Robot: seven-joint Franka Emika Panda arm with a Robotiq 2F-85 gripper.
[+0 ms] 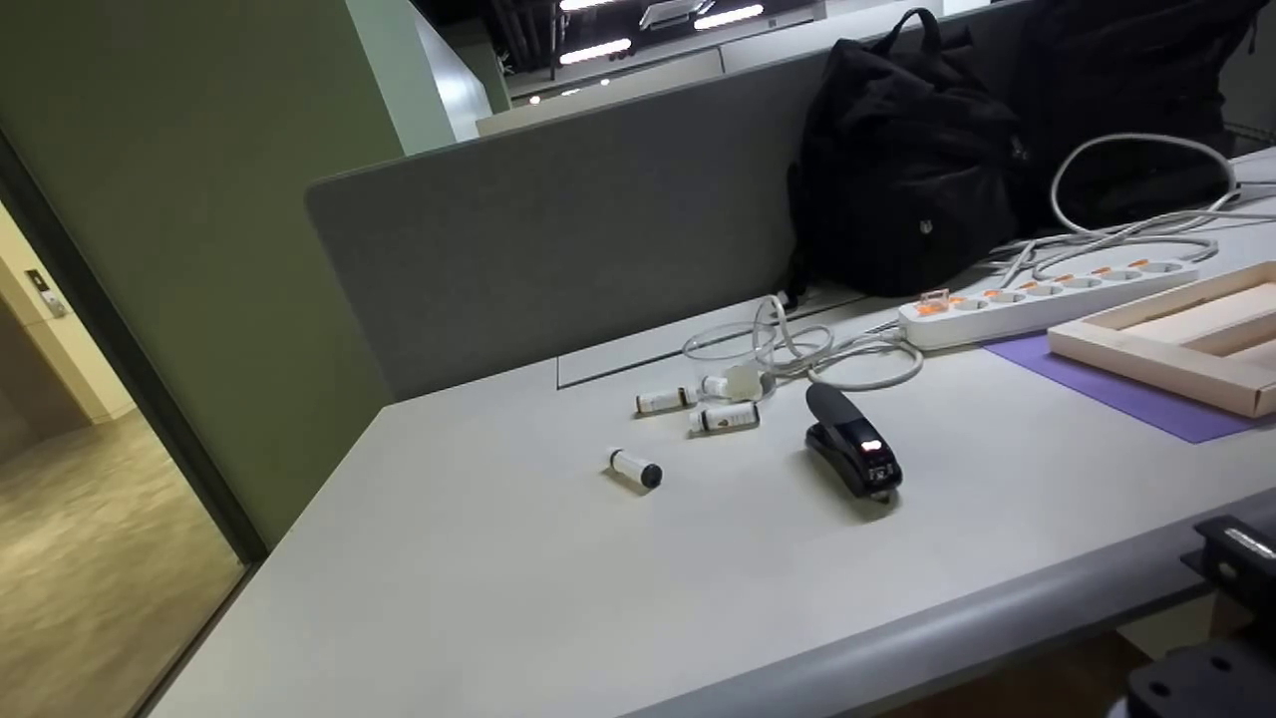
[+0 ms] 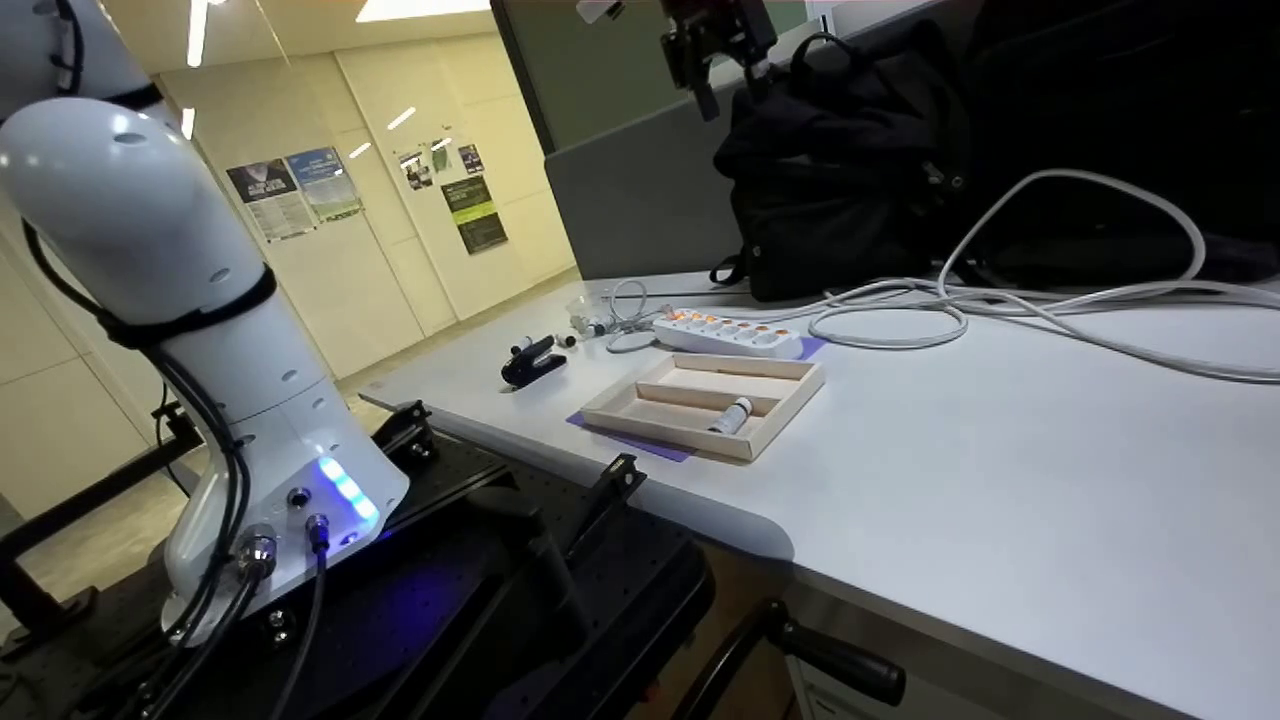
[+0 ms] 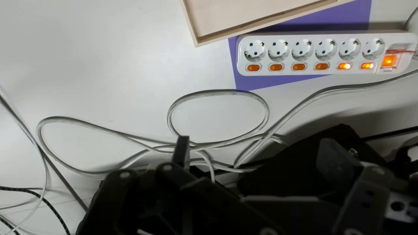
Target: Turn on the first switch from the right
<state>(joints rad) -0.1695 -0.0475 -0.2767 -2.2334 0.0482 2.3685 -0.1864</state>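
Observation:
A white power strip point(image 3: 310, 60) lies on the desk, partly on a purple sheet; it also shows in both exterior views point(image 1: 997, 324) point(image 2: 730, 335). Its row of small orange switches runs along one side. In the wrist view, the two small switches at the right point(image 3: 344, 66) point(image 3: 367, 65) and the larger end switch point(image 3: 388, 60) are lit. The other small switches, out to the leftmost point(image 3: 253, 67), are dark. A clear reddish cover point(image 3: 400, 51) stands raised beside the large switch. My gripper point(image 3: 258, 153) is open and empty, high above the desk near the backpack point(image 2: 732, 95).
A wooden tray point(image 2: 690, 437) holding a small bottle point(image 2: 732, 416) stands beside the strip. Loose white cables point(image 3: 218, 93) lie on the strip's other side. A black backpack point(image 1: 897, 189) leans on the grey divider point(image 1: 598, 239). A black stapler point(image 1: 852, 444) and several small bottles point(image 1: 635, 468) lie farther along.

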